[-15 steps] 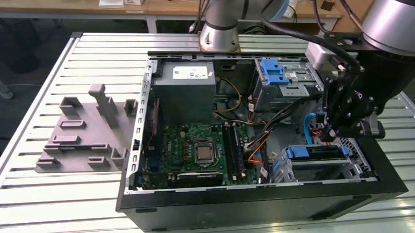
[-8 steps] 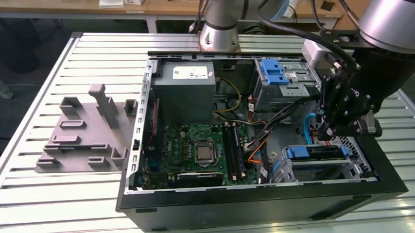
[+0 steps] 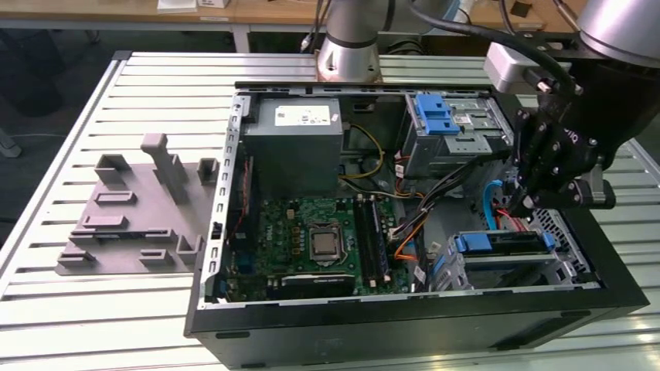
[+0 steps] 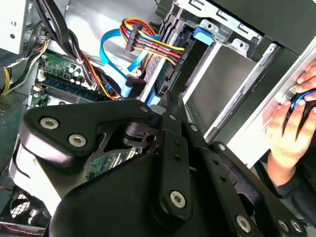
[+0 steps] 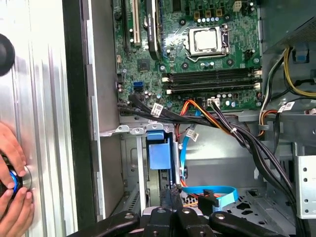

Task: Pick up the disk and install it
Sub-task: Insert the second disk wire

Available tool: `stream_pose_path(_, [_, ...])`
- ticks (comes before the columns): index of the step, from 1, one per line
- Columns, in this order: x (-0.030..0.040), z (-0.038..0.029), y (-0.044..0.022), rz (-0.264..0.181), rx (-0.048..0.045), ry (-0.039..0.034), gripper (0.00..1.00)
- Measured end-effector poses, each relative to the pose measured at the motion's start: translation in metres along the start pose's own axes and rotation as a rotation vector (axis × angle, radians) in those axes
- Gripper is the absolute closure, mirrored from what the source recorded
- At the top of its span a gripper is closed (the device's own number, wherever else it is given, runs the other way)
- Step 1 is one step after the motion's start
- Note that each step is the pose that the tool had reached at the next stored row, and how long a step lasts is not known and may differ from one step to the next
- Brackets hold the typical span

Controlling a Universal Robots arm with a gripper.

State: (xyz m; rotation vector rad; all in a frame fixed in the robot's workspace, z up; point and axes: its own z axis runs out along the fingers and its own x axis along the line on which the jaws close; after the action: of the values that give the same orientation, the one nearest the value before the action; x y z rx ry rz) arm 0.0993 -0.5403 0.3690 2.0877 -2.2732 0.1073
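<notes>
Black claw (image 3: 528,202) hangs inside the open black computer case (image 3: 413,325), just above the blue-framed silver disk (image 3: 502,246) seated in its bay; its fingers are closed.

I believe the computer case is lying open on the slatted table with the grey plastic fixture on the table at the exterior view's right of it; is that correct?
Not quite: the grey plastic fixture sits at the exterior view's left of the computer case, not its right. The case does lie open on the slatted table, as the exterior view shows.
</notes>
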Motion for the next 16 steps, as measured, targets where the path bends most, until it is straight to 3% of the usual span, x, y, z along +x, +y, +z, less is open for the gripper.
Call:
stream_pose_path(5, [0.0003, -0.0004, 0.0031, 0.000, -0.0001, -0.0006, 0.89])
stream_pose_path(16, [-0.0041, -0.0137, 0.0036, 0.000, -0.0005, -0.0054, 0.89])
